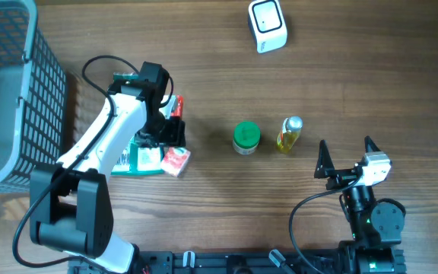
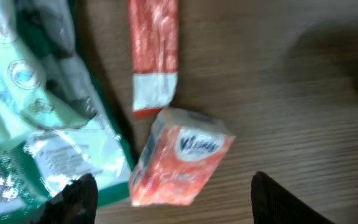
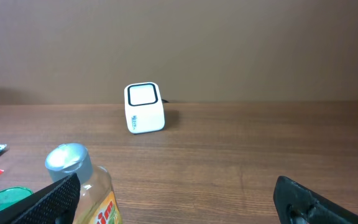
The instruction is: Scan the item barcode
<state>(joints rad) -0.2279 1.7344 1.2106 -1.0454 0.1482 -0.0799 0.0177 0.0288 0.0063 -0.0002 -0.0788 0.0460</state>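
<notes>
The white barcode scanner (image 1: 268, 25) stands at the far edge of the table, also visible in the right wrist view as scanner (image 3: 144, 107). My left gripper (image 1: 172, 135) hovers over a pile of items at the left, its jaws apart. In the left wrist view the gripper (image 2: 176, 208) is open, and an orange tissue pack (image 2: 179, 155) lies on the wood just ahead of its fingertips, touching neither. A red-and-white stick packet (image 2: 154, 56) and a green foil packet (image 2: 36, 112) lie beside the pack. My right gripper (image 1: 348, 156) stands open and empty near the front right.
A green-lidded jar (image 1: 245, 137) and a small yellow bottle (image 1: 290, 135) with a silver cap stand mid-table; the bottle (image 3: 82, 186) is right by my right gripper's left finger. A grey mesh basket (image 1: 6, 91) fills the left edge.
</notes>
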